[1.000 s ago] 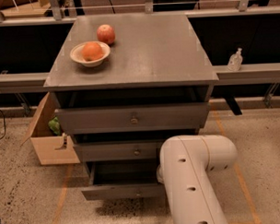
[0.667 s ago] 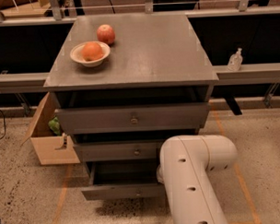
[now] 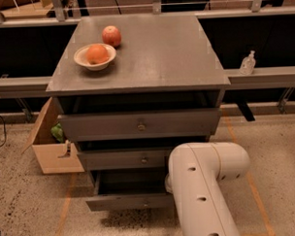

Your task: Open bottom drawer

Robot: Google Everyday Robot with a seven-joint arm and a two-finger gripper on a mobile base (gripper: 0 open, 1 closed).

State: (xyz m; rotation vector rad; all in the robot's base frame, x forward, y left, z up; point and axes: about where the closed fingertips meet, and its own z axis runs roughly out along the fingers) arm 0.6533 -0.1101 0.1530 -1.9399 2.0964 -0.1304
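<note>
Nearest of all, the thick white arm [image 3: 203, 195] rises from the bottom edge and bends at a rounded elbow. It covers the hand completely, so I cannot tell whether the hand is apart, together or clamped on anything. The hand can only lie somewhere behind that arm, low down at the right end of the cabinet's front.

Just left of that hidden spot is the bottom drawer [image 3: 126, 202]. Its narrow grey front stands forward of the drawer above, and a dark open strip of its inside shows behind the front. Its right end runs behind the arm. The speckled floor [image 3: 24, 211] below it carries orange tape lines.

Above and slightly further back comes the middle drawer [image 3: 120, 160], with a small knob at its centre. Above that is the wide top drawer [image 3: 138, 124], which also has a centre knob.

Well off to the left, an open cardboard box [image 3: 51, 155] stands on the floor against the cabinet's side, with something green [image 3: 57, 133] inside it.

Higher and further still, the grey worktop [image 3: 159, 51] carries a pale bowl [image 3: 90, 63] near its left edge, and an orange [image 3: 97, 53] sits in the bowl. A red apple [image 3: 111, 36] rests just behind the bowl.

Far to the upper right, a small clear bottle [image 3: 247, 63] stands on a grey ledge [image 3: 267, 77].
</note>
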